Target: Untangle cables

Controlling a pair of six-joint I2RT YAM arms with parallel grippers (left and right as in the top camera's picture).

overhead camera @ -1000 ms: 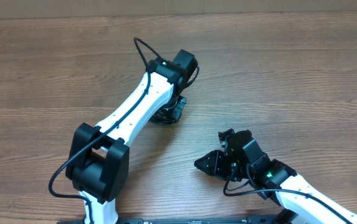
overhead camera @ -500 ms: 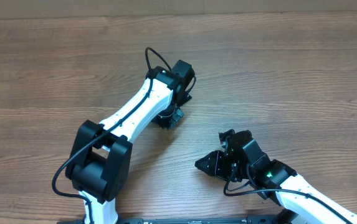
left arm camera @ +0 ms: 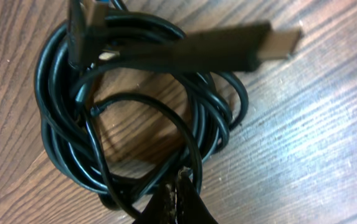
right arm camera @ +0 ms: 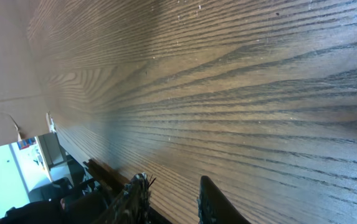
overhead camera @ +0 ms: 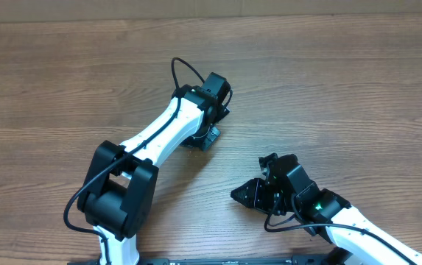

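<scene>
The left tool (left arm camera: 177, 194) is clenched, its dark tips pressed together at the near edge of a coil of thin black cords (left arm camera: 57, 134). One strand of the coil curves down into the closed tips and seems to be pinched there. The rest of the coil lies flat on the brown wood-grain surface (left arm camera: 303, 143), just ahead of the tool. Several loops are stacked on each other and looser strands cross the middle.

On the far side of the coil from the tool, a long flat black plug with a bare metal tip (left arm camera: 228, 50) lies across the loops, pointing right. A second small dark connector (left arm camera: 78, 28) sits on the far left of the coil.

From overhead, the left tool (overhead camera: 205, 137) points down at the surface, and the arm hides the cords below it.

The right tool (overhead camera: 241, 195) is well apart from the left tool and low over the surface. In its wrist view the right tool (right arm camera: 173, 180) is released. The two tips stand a little apart, with only bare wood grain ahead of them.
</scene>
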